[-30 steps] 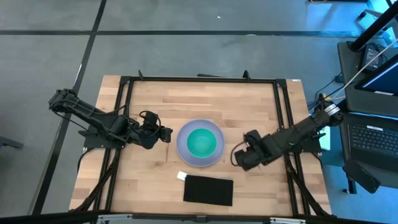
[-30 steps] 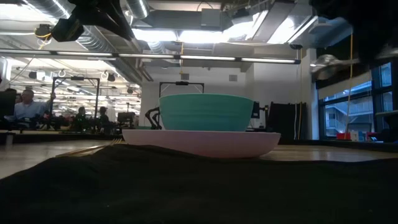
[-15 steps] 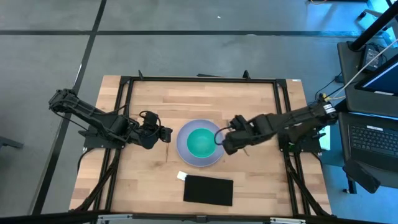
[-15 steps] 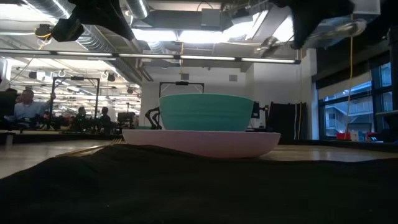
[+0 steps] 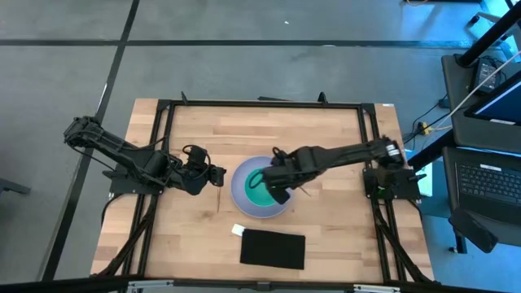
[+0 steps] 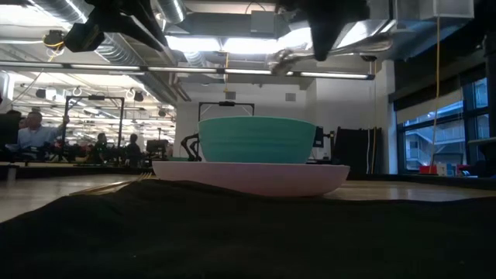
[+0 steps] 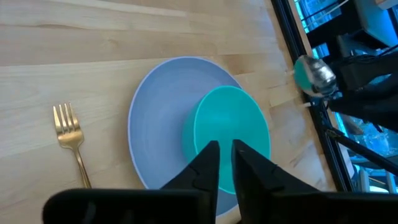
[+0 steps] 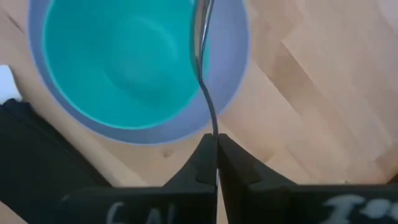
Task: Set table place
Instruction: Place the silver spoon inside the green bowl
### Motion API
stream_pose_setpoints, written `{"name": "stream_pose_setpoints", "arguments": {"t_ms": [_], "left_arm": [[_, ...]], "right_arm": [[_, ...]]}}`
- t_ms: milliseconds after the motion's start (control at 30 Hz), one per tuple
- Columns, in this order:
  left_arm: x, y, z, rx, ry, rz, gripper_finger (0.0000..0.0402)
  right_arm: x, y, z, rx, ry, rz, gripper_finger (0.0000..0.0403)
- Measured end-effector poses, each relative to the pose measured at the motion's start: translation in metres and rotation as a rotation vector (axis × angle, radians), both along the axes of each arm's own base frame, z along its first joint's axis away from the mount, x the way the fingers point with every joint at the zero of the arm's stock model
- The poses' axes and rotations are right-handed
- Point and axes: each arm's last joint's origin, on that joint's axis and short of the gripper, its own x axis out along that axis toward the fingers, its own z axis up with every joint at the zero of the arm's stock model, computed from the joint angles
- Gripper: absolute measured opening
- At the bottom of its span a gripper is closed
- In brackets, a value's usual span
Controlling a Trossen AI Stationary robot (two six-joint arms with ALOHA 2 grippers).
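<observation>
- Right gripper hangs over the bowl, fingers clamped on the spoon; the arm reaches in from the table's right side, stretched across towards the middle.
- Spoon's handle runs straight out from between the right gripper's fingers in the right wrist view, long axis in line with them, the far end over the teal bowl; in the left wrist view its silver head shows beyond the bowl's far rim, above the tabletop.
- Low view has the spoon up in the air above the bowl, clear of the rim.
- Bowl sits upright inside the pale lavender plate, mouth up, plate at the middle of the table.
- Gold fork lies flat on the wood just beside the plate, on the left arm's side; tines point away from the left wrist camera, handle runs back towards it.
- Left gripper waits beside the plate on the left, fingers nearly together, nothing between them.
- Black cloth lies at the table's near edge in front of the plate, a small white piece at its left corner.
- White lettering shows on the right gripper's body in its wrist view, too cut off to read; no other writing legible.
- People sit in the room beyond the table, far left in the low view.
</observation>
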Motion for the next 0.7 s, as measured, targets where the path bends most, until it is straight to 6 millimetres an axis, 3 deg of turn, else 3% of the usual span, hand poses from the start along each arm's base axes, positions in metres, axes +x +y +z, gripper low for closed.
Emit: {"name": "stream_pose_setpoints", "arguments": {"t_ms": [433, 700], "left_arm": [[0.0, 0.0, 0.0, 0.0, 0.0, 0.0, 0.0061], [0.0, 0.0, 0.0, 0.0, 0.0, 0.0, 0.0072]], "right_arm": [[0.038, 0.009, -0.047, 0.076, 0.153, 0.048, 0.0003], [0.049, 0.001, -0.055, 0.102, 0.12, 0.037, 0.0003]]}}
